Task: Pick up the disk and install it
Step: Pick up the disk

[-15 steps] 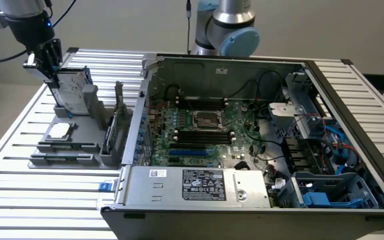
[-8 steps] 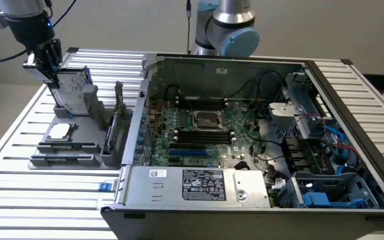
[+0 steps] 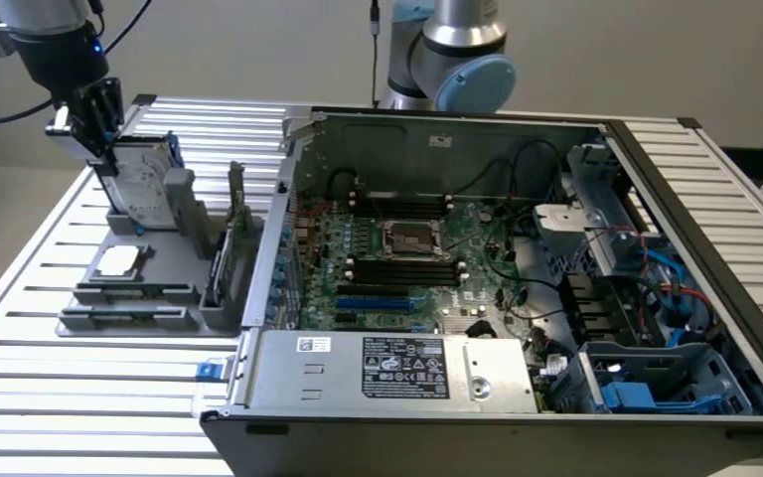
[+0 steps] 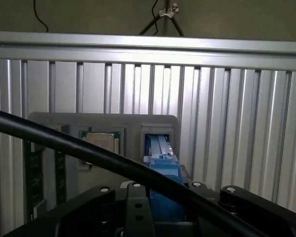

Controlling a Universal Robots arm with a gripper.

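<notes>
table [image 3: 64, 397]: we see a metal table with long ribs, and it is nearest to us in the exterior view
computer case [image 3: 488, 437]: it lies open on the table, on the exterior view's right
power box [image 3: 408, 366]: a long silver box with a label sits at the near wall of the computer case
main board [image 3: 481, 224]: it is green and lies flat inside the computer case, behind the power box
grey holder [image 3: 159, 260]: it sits on the table just beside the computer case, on the exterior view's left
small chip [image 3: 119, 260]: a little square silver chip lies flat in the grey holder
disk [image 3: 147, 179]: it stands upright at the far end of the grey holder, behind the small chip and outside the computer case; we see its silver face and blue edge, and its low end is down at the holder's slot
gripper [image 3: 103, 149]: it hangs over the disk and its fingers are clamped on the disk's top; in the wrist view we see the blue edge held between them
black cable [image 4: 89, 148]: it runs across the wrist view in front of the grey holder
arm joint [image 3: 472, 75]: a round grey part with a blue cap stands far back, behind the computer case
</notes>
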